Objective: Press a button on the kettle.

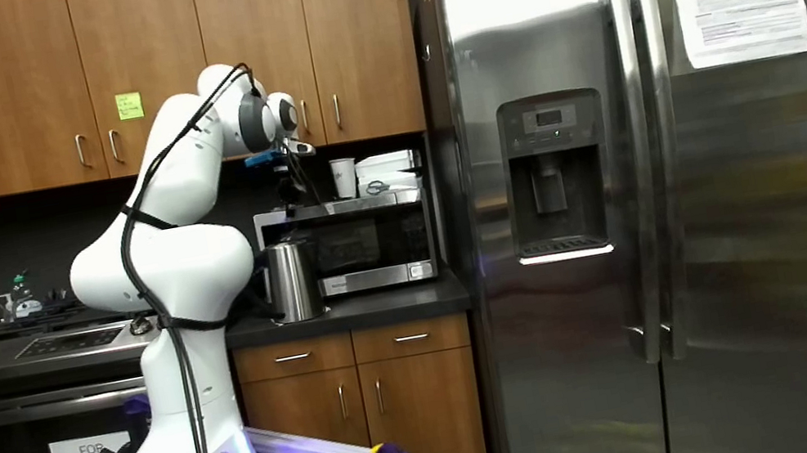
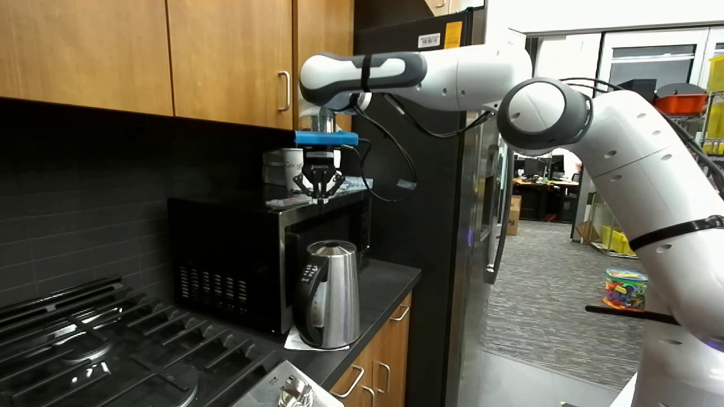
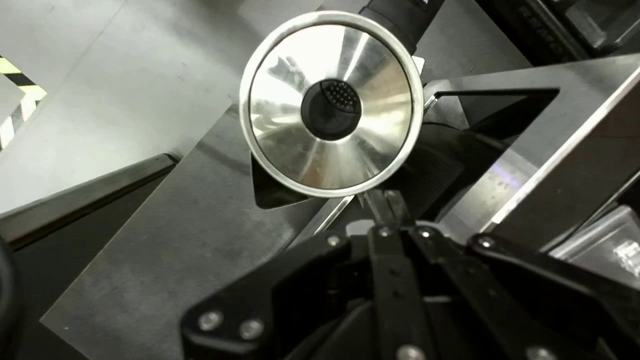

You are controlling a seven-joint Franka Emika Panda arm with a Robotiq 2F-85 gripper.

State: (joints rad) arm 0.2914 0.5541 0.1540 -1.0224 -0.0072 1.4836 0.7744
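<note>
A: Where does the refrigerator (image 1: 766, 212) stand?
B: Just beside the microwave (image 1: 373, 240).
A: White arm (image 1: 158, 270)?
B: Far end raised above microwave height, both exterior views.
A: And the table (image 1: 401, 304)?
B: Dark top; microwave sits on it.
A: Position of the kettle (image 2: 342, 299)?
B: Upright on the table, just in front of the microwave. Steel body, black handle (image 2: 301, 299).
A: State of the claw (image 2: 320, 201)?
B: Closed, fingertips (image 3: 377, 210) together. Hangs about level with the microwave's top, apart from the kettle. Over the microwave or just forward: cannot tell.
A: Smaller items?
B: White cup (image 1: 344, 179) on the microwave; buttons (image 2: 310, 273) on the kettle's handle.
</note>
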